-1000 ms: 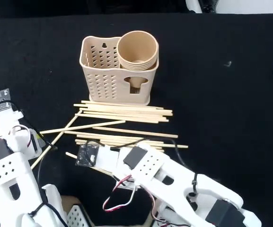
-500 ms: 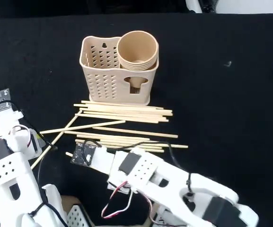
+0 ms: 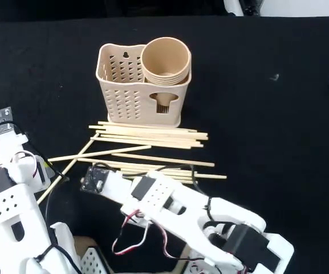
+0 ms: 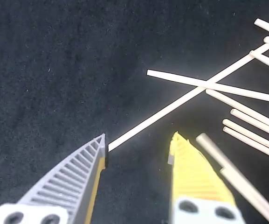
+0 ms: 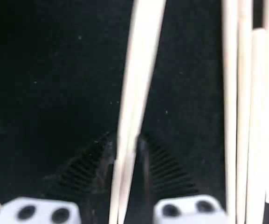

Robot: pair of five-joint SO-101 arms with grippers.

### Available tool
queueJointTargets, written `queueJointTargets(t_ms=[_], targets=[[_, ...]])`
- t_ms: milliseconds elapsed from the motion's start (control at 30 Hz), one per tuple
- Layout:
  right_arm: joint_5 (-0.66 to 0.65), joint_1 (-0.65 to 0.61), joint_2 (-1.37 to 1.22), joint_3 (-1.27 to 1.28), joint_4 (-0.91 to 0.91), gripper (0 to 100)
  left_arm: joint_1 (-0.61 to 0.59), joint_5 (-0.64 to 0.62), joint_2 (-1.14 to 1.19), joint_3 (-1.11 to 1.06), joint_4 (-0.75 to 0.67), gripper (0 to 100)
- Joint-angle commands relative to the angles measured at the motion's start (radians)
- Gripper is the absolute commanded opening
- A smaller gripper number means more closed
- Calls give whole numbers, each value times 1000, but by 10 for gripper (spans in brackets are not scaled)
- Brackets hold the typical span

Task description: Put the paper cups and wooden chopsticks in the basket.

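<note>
Left pincer [image 4: 138,137]: jaws wide, nothing held, low over the bench [image 3: 267,142]; the end of a slanted stick [image 4: 171,109] lies just beside one fingertip. Right pincer [image 5: 125,135]: jaws narrow, clamped on the held sticks [image 5: 139,70], two as far as I can tell, gripped around the middle at the near edge of the spread. Basket [image 3: 118,91] stands upright farther back; cups [image 3: 165,60] sit nested in its right compartment, left compartment looks free. Pile [image 3: 147,137] of remaining chopsticks lies flat on the bench between basket and right arm [image 3: 170,200]. Risks, as judged: a grip near the middle leaves free length on both sides, so the held sticks may pivot, scissor apart or slip on lifting. The swinging ends could sweep the pile or knock the basket, and with the cups filling one side the tips must find the left compartment or catch on the rim. Hard to make out: the right pincer sits beneath its arm in the high view, which also covers the nearest chopsticks. The held sticks run out of the wrist view, so their far ends are cut off, and the floor of the left compartment is hidden.
</note>
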State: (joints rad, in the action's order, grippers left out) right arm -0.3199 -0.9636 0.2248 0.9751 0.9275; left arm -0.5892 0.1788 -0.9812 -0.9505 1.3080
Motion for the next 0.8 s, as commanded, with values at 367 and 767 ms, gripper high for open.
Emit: queueJointTargets(t_ms=[367,767], targets=[[-169,269,406,-30,238,11,-10,-3,-11,59,9,223],[-192,222,696,131,324,11,-2,-6,-11,59,9,224]])
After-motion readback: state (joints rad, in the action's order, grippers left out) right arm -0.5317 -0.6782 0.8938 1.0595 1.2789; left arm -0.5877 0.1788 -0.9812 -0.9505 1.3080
